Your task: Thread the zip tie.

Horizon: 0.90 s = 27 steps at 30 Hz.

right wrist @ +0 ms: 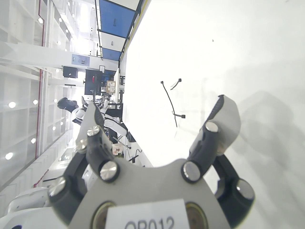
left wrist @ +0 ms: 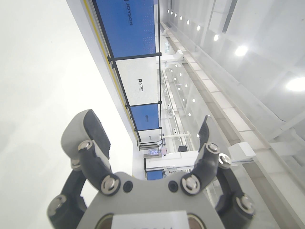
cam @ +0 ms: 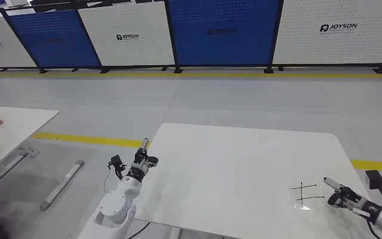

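Three black zip ties [cam: 302, 192] lay crossed on a clear sheet [cam: 316, 204] near the table's [cam: 239, 173] front right corner. The right gripper [cam: 328, 180] sat just beside them, fingers spread and empty. The left gripper [cam: 145, 143], also spread and empty, was at the table's left edge, well apart from the ties.

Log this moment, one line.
left pincer open, at table edge | right pincer open, near zip ties | nothing gripped
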Motion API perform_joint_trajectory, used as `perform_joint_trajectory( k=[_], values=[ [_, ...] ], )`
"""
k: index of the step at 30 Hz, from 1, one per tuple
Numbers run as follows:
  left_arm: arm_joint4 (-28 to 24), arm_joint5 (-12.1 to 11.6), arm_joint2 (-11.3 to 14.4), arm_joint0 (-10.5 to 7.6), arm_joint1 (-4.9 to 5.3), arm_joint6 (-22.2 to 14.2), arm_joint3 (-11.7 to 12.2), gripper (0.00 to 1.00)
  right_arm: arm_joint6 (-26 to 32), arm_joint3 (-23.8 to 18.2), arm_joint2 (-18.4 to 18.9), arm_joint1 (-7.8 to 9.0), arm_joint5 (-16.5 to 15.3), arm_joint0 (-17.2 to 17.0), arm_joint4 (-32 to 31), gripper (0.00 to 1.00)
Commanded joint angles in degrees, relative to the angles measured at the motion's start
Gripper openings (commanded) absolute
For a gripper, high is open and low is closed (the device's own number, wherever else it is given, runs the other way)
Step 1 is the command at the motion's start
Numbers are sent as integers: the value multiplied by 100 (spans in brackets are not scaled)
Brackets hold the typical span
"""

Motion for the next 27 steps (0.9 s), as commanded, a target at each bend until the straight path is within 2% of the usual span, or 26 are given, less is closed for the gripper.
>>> perform_joint_trajectory(
  k=[1,9,10,11,12,13,14,16,27],
  values=[
    [0,0,0,0,0,0,0,100,-52,-72,-111,-3,30,-6,-62,100],
    [0,0,0,0,0,0,0,100,-32,174,-271,27,55,166,-95,100],
    [0,0,0,0,0,0,0,100,-44,214,-283,30,51,185,-96,87],
    [0,0,0,0,0,0,0,100,-58,250,-296,34,49,204,-105,79],
    [0,0,0,0,0,0,0,100,-70,287,-315,39,40,225,-121,62],
    [0,0,0,0,0,0,0,100,-99,317,-326,44,37,237,-163,53],
    [0,0,0,0,0,0,0,100,-152,354,-339,49,33,249,-196,55],
    [0,0,0,0,0,0,0,100,-161,413,-353,55,14,263,-183,48],
    [0,0,0,0,0,0,0,100,11,538,-296,124,-203,206,-2,38]
  ],
)
